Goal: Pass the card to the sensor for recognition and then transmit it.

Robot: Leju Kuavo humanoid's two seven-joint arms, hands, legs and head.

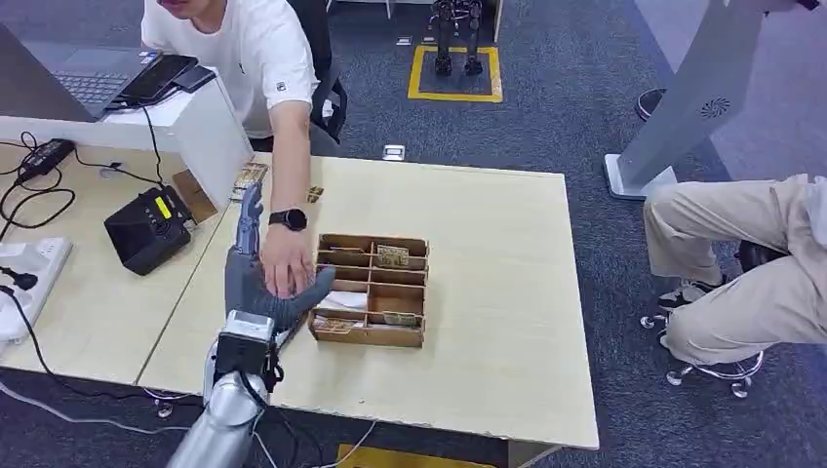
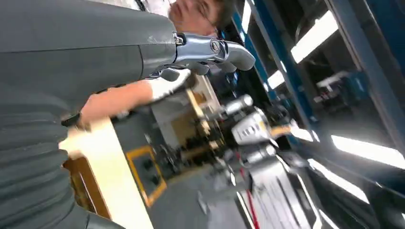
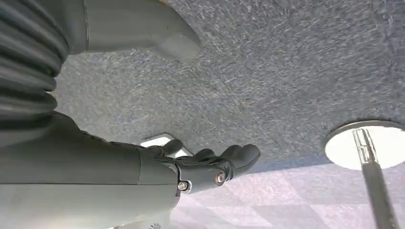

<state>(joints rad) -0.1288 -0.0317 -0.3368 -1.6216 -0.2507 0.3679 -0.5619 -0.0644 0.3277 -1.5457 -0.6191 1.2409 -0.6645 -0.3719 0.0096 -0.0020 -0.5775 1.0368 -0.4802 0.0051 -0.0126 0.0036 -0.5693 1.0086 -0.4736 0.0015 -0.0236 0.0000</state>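
My left hand [image 1: 255, 283] is raised over the table's left part, next to the wooden compartment box [image 1: 371, 336]. Its fingers are stretched out towards the back and its thumb points at the box. A person's hand [image 1: 286, 265] with a black watch lies over my palm, and I see no card between us. Several cards [image 1: 393, 255] lie in the box's compartments. The black sensor device [image 1: 148, 229] stands on the neighbouring desk to the left. In the left wrist view my left hand [image 2: 143, 52] has straight fingers [image 2: 210, 47] and nothing in them. My right hand [image 3: 191, 167] hangs over the carpet, open, holding nothing.
A laptop [image 1: 88, 83] and a white stand [image 1: 210, 127] are at the back left, with cables and a power strip [image 1: 24, 283] beside the sensor. Another person sits right of the table [image 1: 741, 263]. A round pole base [image 3: 372, 143] stands on the floor near my right hand.
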